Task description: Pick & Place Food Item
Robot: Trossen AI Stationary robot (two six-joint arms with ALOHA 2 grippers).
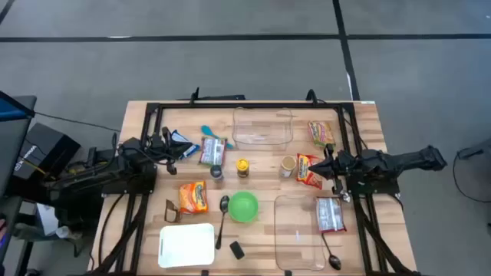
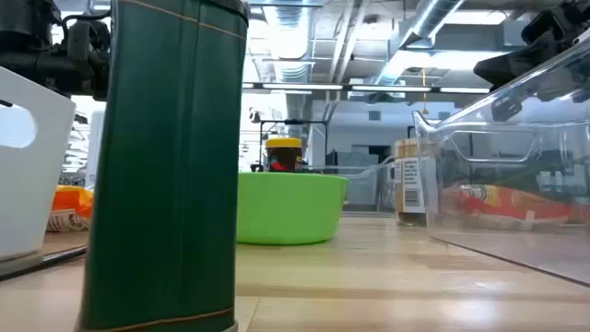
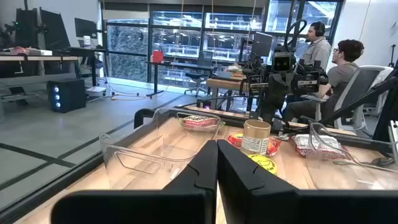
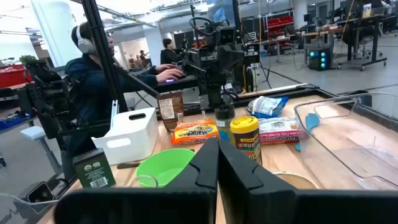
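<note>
Several food packets lie flat on the wooden table (image 1: 261,184): an orange noodle packet (image 1: 193,197), a red one (image 1: 309,170), another (image 1: 321,133) at the far right, and a silvery packet (image 1: 212,150). One more packet (image 1: 331,215) lies beside the near clear container (image 1: 295,234). A yellow-lidded jar (image 1: 242,167) and a small cup (image 1: 288,165) stand mid-table. My left gripper (image 1: 170,149) hovers shut at the table's left side, pointing right, near a blue packet (image 1: 182,143). My right gripper (image 1: 322,163) hovers shut over the red packet, pointing left. Neither holds anything.
A green bowl (image 1: 243,206), a white bin (image 1: 186,245), a small green box (image 1: 236,249), three spoons (image 1: 223,218) (image 1: 330,253) and a second clear container (image 1: 262,127) share the table. A black frame (image 1: 153,111) rims it. People sit beyond the table (image 3: 339,68).
</note>
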